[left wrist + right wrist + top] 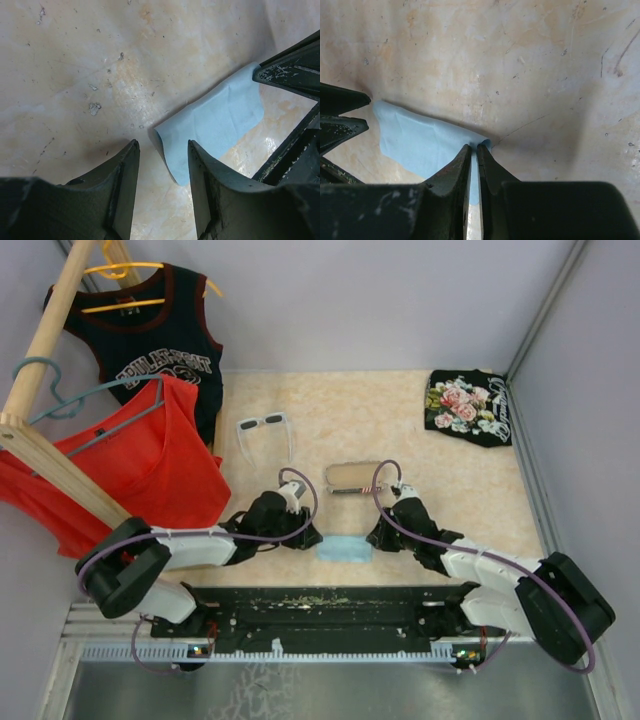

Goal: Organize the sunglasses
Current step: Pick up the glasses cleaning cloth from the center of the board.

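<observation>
Top external view shows the sunglasses [263, 423] lying on the table [450, 490], at about 11 o'clock from the left claw [306, 538] and well apart from it. Their front runs from 9 to 3 o'clock, a little tilted. The two thin arms point to 6 o'clock, toward the robot. The left claw is the nearer one — the right claw [378, 537] has the case [352, 477] at its 11 o'clock, in the way. Both claws are down low at the blue cloth [345, 548], one at each end.

Left wrist view shows what the top one cannot: the left claw [162, 150] is open, and a corner of the blue cloth [215, 125] lies in the gap between its tips, not squeezed. Right wrist view shows the right claw [474, 150] pinched almost shut on the other corner of the blue cloth [415, 140]. Neither wrist view shows the sunglasses — only the top view does. To reach them, the left claw would likely have to lift and go out toward 11 o'clock.
</observation>
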`<state>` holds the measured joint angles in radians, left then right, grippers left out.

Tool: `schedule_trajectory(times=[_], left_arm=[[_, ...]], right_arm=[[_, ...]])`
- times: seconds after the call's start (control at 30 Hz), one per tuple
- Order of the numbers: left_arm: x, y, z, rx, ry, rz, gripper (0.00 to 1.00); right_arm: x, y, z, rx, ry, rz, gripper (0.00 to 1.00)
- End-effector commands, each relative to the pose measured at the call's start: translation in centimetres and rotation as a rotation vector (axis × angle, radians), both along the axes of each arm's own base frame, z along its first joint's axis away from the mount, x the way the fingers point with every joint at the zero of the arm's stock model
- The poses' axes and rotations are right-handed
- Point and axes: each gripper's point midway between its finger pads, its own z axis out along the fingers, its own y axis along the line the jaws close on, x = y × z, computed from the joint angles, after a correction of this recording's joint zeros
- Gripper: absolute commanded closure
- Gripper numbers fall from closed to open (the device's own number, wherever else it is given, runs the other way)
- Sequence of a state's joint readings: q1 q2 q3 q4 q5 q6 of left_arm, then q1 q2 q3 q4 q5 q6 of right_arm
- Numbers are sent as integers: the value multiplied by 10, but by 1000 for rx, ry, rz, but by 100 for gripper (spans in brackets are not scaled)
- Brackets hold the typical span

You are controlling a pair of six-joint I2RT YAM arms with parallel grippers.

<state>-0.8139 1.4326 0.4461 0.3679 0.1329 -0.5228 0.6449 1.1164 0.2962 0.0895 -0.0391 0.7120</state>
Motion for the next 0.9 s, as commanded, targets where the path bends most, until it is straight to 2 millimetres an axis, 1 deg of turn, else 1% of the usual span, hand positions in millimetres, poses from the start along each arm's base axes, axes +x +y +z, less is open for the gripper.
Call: schedule_trajectory(times=[0.0, 0.1, 0.37, 0.63, 0.87], left_arm=[[8, -8, 13, -50, -20, -1, 51], [8, -9, 15, -59, -17, -2, 51], [8, -12, 13, -74, 11, 1, 51], [8, -23, 7, -90, 48, -35, 61], [9, -27, 3, -91, 59, -39, 61]], right_arm=[[22, 13, 28, 62, -78, -16, 92], [22, 11, 29, 62, -86, -24, 100], [25, 5, 30, 45, -94, -55, 100], [25, 3, 30, 39, -95, -64, 100], [24, 3, 30, 40, -95, -60, 100]])
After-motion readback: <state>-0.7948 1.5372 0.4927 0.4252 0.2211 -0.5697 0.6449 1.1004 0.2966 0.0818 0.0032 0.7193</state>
